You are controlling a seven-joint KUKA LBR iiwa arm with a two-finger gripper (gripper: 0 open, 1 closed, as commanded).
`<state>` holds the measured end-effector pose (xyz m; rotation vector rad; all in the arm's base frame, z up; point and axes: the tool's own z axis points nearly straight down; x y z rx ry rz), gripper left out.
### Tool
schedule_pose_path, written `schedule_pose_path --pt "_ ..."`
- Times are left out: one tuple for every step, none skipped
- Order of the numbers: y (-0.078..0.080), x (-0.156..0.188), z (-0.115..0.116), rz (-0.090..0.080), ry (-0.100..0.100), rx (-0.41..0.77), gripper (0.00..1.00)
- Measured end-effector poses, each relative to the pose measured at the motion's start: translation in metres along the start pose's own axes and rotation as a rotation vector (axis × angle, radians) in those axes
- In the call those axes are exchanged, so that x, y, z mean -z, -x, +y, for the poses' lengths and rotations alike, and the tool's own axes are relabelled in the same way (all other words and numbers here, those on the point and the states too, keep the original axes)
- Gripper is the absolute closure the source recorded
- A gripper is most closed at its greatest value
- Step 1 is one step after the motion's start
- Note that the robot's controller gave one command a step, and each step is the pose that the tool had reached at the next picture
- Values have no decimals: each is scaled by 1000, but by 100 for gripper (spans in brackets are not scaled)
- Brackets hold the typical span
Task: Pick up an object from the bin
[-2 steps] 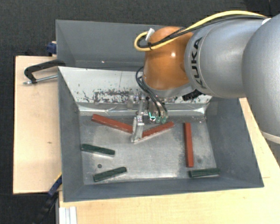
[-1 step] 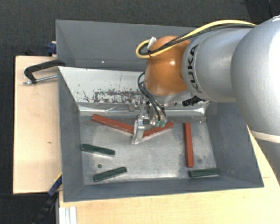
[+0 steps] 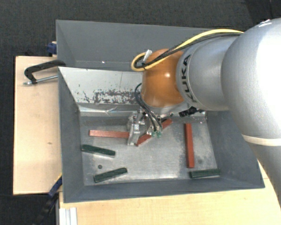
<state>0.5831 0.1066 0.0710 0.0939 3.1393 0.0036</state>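
1. Bin [image 3: 68, 125]: grey sheet metal with sloped walls. Flat floor, scratched and speckled. Shiny back wall with dark flecks.
2. Loose parts: all slim, flat, straight-edged bars with a matte finish. Three red-brown, three dark green, lying singly, no heap.
3. Gripper [image 3: 142, 130]: low over the floor centre, under a glossy, rounded orange cover [image 3: 161, 86], with a yellow cable [image 3: 196, 39] looped over the top.
4. Task's thing: short red-brown bar [image 3: 141, 140], diagonal on the floor right beneath the gripper. Lower-left end pokes out toward the front. A red bit at the upper right looks like the same bar. Middle hidden by the gripper.
5. Claw: cannot tell how far open, nor whether clamped on that bar; metal hardware and wiring block the sight.
6. Long red-brown strip [image 3: 107, 134]: flat, running left from the gripper. Right end touching or just beside it, cannot tell which.
7. Right-hand red-brown bar [image 3: 189, 146]: runs front to back, apart from the gripper, near the right wall.
8. Dark green bars: left green bar [image 3: 98, 150] just in front of the strip, front green bar [image 3: 110, 174] near the front wall, corner green bar [image 3: 204, 174] at the front right wall foot. All well apart from the gripper.
9. Room: bare floor in front of the gripper, between the green bars and the right-hand red-brown bar. Back wall close behind the cover.
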Motion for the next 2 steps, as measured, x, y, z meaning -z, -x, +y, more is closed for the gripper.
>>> schedule_pose_path --pt "0 0 0 0 0 0 100" --pt "6 199 8 -8 2 -3 100"
